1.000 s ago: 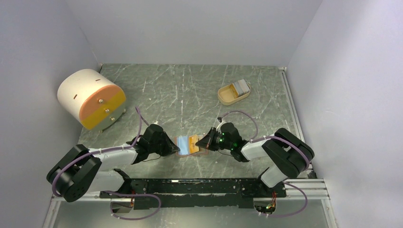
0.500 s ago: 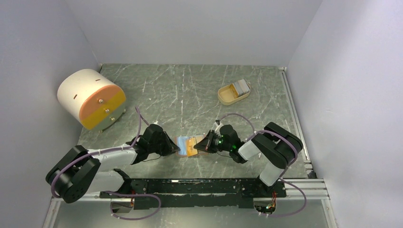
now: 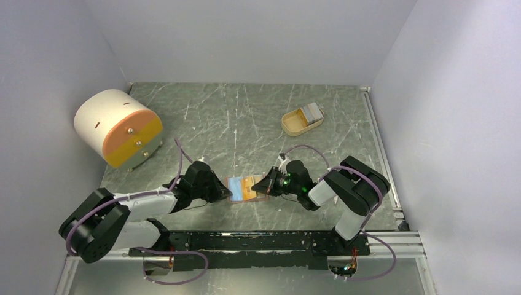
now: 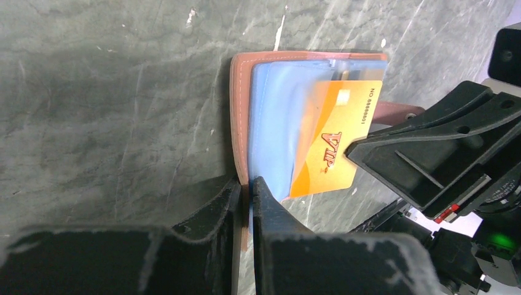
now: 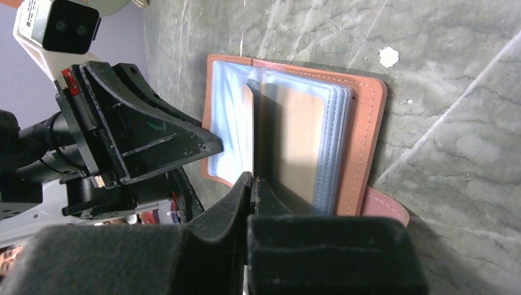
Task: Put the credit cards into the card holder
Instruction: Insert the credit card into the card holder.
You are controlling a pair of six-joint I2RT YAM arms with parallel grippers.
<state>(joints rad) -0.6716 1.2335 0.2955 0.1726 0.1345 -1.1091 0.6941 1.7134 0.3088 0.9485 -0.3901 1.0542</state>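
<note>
We find the left end effector [image 4: 247, 187] clamped shut on the edge of the card holder [image 4: 240, 86]. Its two fingers pinch the salmon cover together with the pale blue sleeves [image 4: 276, 117] inside. From above, this end effector sits at the holder's 9 o'clock side. The right end effector [image 5: 252, 182] faces it from 3 o'clock, and the two are close but apart. The right one is closed on an orange card [image 4: 335, 147] printed with "VIP", gripping it by one long edge. The card's other long edge overlaps the blue sleeves. We cannot tell whether it sits in a slot or only lies between the leaves. The card is slightly skewed against the holder's edges.

The card holder lies open and flat on the green marbled counter [image 3: 246, 117], near its front edge and roughly midway between the two arms. Its little snap tab [image 5: 386, 210] pokes out from under the cover on the right arm's side.

Farther out, at about 1 o'clock from the holder and well apart from it, a beige oval tray [image 3: 289, 126] holds more credit cards [image 3: 312, 111], light blue and grey, leaning at one end. At about 10 o'clock, near the counter's far left corner, stands a big white-and-orange drum [image 3: 110, 117] with small knobs on its orange face.
</note>
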